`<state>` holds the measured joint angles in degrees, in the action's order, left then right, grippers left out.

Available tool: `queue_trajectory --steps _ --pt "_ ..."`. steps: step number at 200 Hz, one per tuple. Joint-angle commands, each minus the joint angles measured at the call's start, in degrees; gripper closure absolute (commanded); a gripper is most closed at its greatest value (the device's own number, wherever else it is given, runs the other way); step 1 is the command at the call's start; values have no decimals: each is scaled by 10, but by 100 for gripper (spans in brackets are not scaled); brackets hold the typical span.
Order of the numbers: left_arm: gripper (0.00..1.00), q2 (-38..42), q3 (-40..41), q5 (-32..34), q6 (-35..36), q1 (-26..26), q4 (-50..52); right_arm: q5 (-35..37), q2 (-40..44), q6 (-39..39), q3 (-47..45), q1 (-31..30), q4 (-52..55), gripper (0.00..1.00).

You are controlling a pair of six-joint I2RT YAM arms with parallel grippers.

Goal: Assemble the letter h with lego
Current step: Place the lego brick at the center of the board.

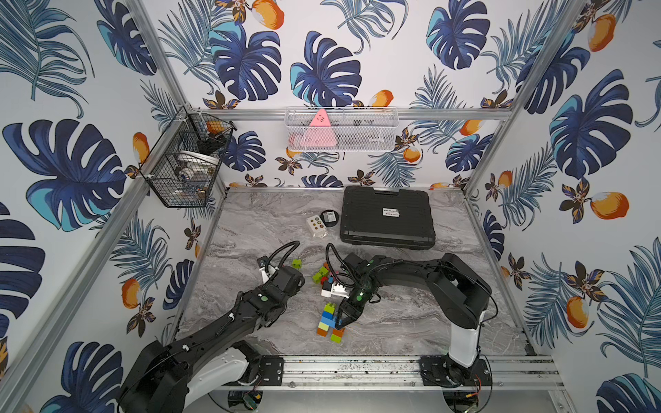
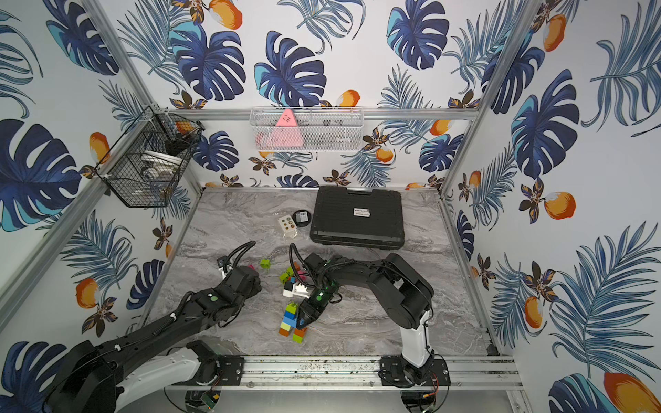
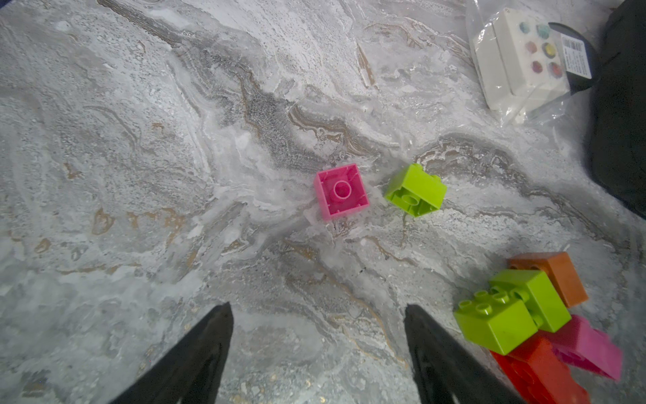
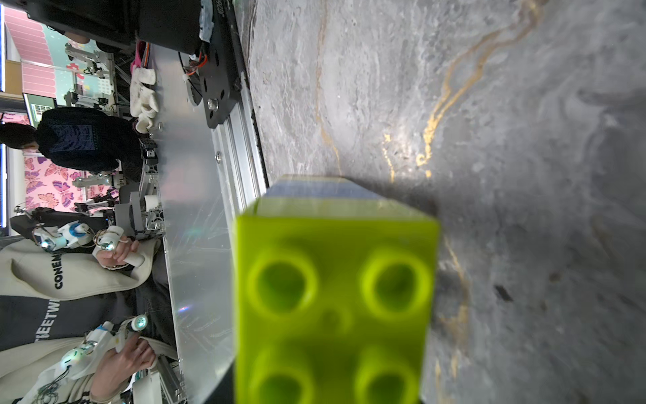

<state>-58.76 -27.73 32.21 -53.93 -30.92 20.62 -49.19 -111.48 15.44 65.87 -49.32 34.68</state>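
Observation:
A flat lego build (image 1: pixel 326 319) lies near the table's front: a column of lime, blue, light blue, lime and orange bricks, with an orange and lime stub (image 1: pixel 338 334) beside it. My right gripper (image 1: pixel 339 321) reaches down onto its blue middle. In the right wrist view a lime studded brick (image 4: pixel 335 297) fills the lower middle of the frame and hides the jaws. My left gripper (image 3: pixel 318 311) hangs open over bare table. Ahead of it lie an upturned pink brick (image 3: pixel 342 191) and a lime brick (image 3: pixel 416 190). A loose pile (image 1: pixel 322 277) of lime, orange, red and pink bricks sits between the arms.
A black case (image 1: pixel 386 216) lies at the back right. Beside it are a white card with coloured dots in a plastic bag (image 1: pixel 316 226) and a black round puck (image 1: pixel 329 217). Wire baskets (image 1: pixel 186 161) hang on the walls.

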Motion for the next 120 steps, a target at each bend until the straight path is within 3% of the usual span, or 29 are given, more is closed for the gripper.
queue_trajectory --steps 1,66,120 --pt "18 1 0 18 -8 1 9 -20 -22 -3 18 -1 10 57" --pt "17 4 0 25 -13 1 16 10 -55 -59 47 -3 -37 52" --pt "17 13 -1 36 -21 1 31 44 -93 -87 95 -32 -58 60"
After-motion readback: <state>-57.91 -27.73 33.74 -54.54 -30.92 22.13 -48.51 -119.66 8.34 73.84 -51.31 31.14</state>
